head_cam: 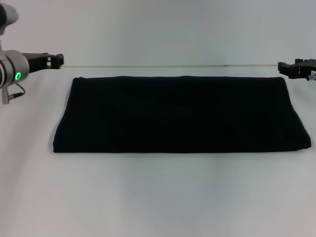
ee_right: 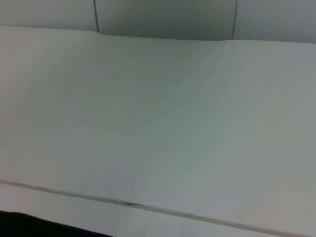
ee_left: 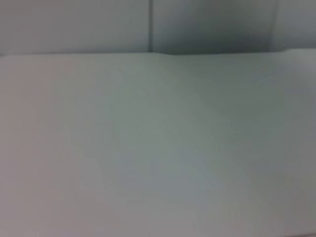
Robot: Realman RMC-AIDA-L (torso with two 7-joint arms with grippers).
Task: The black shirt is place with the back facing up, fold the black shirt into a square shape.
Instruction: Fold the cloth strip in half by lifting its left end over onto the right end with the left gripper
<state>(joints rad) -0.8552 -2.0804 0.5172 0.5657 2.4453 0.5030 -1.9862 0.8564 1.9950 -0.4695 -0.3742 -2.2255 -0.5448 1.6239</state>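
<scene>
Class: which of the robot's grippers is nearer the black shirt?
Right. The right gripper hovers beside the black shirt at its far right corner; the left gripper sits farther off its far left corner.

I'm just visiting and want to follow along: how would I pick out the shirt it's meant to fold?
Look at the white table. In its middle lies the black shirt, a wide flat rectangle of plain dark cloth. It is the only soft thing there.

At the upper left of the head view, the left arm shows a silver-grey cylindrical wrist with a glowing green ring light and a thin grey cable beneath. Its left gripper is black and angular. At the upper right, the right gripper is likewise black, hard-edged and jointed.
</scene>
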